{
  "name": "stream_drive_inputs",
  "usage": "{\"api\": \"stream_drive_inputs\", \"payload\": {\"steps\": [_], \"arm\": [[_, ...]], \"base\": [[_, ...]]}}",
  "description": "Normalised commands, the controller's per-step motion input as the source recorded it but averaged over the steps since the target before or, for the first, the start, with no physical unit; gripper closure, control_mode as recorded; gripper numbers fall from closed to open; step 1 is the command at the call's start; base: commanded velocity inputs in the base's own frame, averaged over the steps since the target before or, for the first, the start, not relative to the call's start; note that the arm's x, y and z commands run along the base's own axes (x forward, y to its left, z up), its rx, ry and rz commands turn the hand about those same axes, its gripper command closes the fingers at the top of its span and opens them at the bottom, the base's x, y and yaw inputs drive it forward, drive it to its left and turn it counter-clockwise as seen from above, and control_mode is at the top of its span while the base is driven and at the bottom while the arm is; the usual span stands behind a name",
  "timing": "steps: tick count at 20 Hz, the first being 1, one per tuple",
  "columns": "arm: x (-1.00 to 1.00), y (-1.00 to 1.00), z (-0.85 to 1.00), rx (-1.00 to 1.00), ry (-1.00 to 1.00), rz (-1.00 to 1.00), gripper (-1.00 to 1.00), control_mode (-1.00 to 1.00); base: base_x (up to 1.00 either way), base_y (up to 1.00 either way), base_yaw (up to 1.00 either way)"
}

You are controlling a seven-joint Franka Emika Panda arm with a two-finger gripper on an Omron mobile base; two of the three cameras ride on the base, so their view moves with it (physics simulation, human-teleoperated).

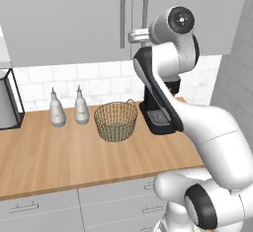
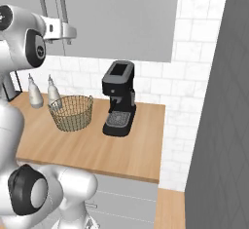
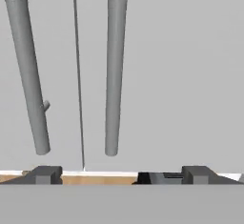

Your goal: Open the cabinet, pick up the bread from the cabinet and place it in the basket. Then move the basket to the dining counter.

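shut cabinet (image 1: 64, 23) doors hide shelf and bread.

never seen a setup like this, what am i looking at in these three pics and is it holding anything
This is a rendered kitchen with a white robot arm on a base that drives. Two pictures come from cameras on that base, behind the arm to its left and right, showing the same scene from two sides. The third comes from a camera on the hand, looking along the gripper at the cabinet, whose two doors are shut. In that view its two bar handles hang just ahead. The gripper is open and holds nothing. On the wooden worktop stand two white bottles, a wire basket and a black coffee machine. The basket looks empty.
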Motion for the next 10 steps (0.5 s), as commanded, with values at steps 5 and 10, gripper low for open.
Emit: {"api": "stream_drive_inputs", "payload": {"steps": [5, 10], "arm": [[0.56, 0.00, 0.00, 0.00, 0.17, 0.00, -1.00, -1.00], [0.42, 0.00, 0.00, 0.00, 0.01, 0.00, -1.00, -1.00]], "base": [[0.00, 0.00, 0.00], [0.00, 0.00, 0.00]]}}
